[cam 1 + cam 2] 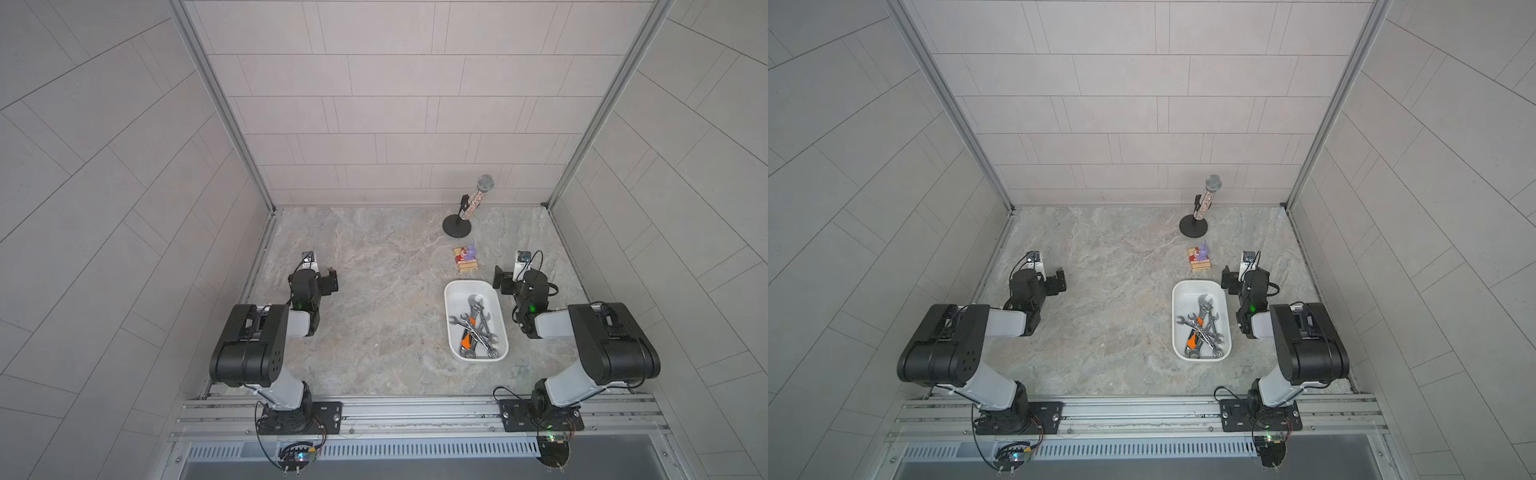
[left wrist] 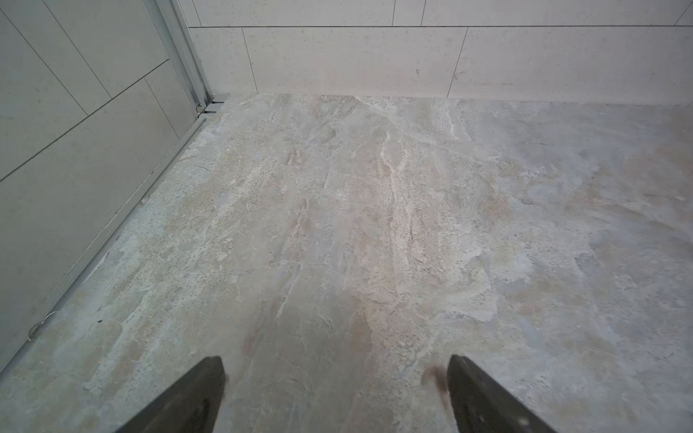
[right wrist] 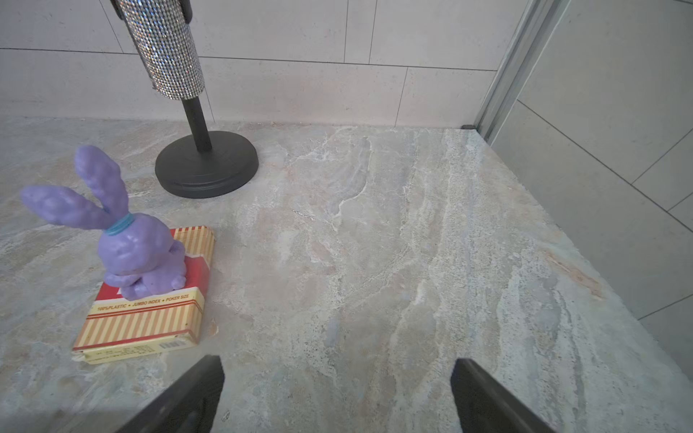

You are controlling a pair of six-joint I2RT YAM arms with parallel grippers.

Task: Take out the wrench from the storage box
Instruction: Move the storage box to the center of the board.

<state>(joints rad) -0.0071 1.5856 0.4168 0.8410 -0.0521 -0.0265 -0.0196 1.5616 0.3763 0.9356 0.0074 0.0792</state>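
Now the wrenches (image 1: 476,324) lie in a pile inside the white storage box (image 1: 458,296) on the tabletop (image 1: 374,291). The right tool (image 3: 337,375) is near the box, its jaws wide apart and empty. The left tool (image 2: 336,375), also wide apart, holds nothing.

Shallow white storage box (image 1: 456,297), right of centre, holds a tangled heap of perhaps five wrenches (image 1: 476,306).

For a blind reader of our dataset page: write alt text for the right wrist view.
The right gripper hangs open and empty over a bare stretch of the stone-patterned table. Nearby, a purple toy rabbit sits on a red and cream card box lying flat, and beyond them stands a rhinestone-covered microphone on a black round-based stand.
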